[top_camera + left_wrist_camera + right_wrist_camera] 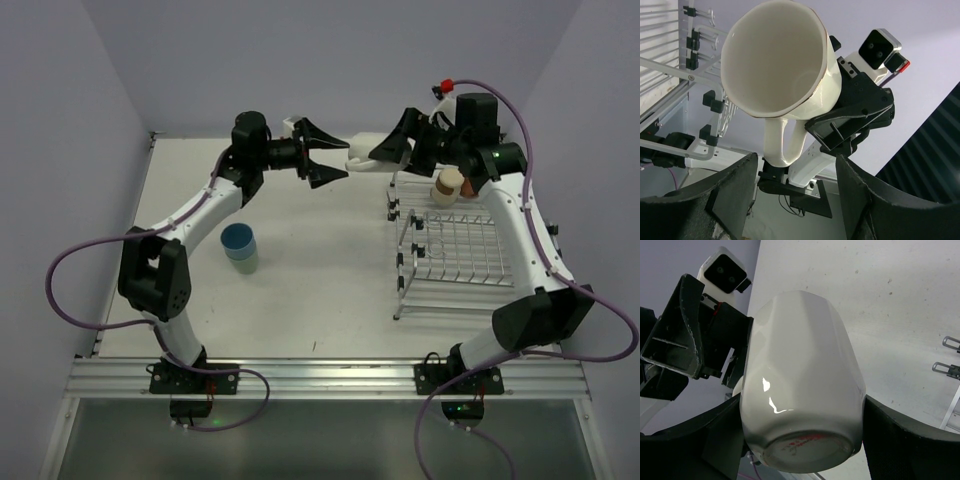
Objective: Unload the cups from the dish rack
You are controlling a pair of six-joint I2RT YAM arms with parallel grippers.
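My right gripper (397, 150) is shut on a white cup (362, 150) with a handle and holds it on its side in the air, left of the dish rack (455, 250). In the right wrist view the cup (800, 380) fills the gap between my fingers (715, 440). My left gripper (335, 155) is open just left of the cup. In the left wrist view the cup's mouth (775, 60) faces me, handle down, above my open fingers (730, 195). A cream-tan cup (448, 187) sits in the rack's far end. A light blue cup (238, 240) stands nested on a pale green one (244, 263) on the table. A salmon-pink cup shows partly behind the cream-tan one.
The rack's wire rails (670, 75) are at the left of the left wrist view. The side walls stand close to the table on both sides. Purple cables loop out beside each arm.
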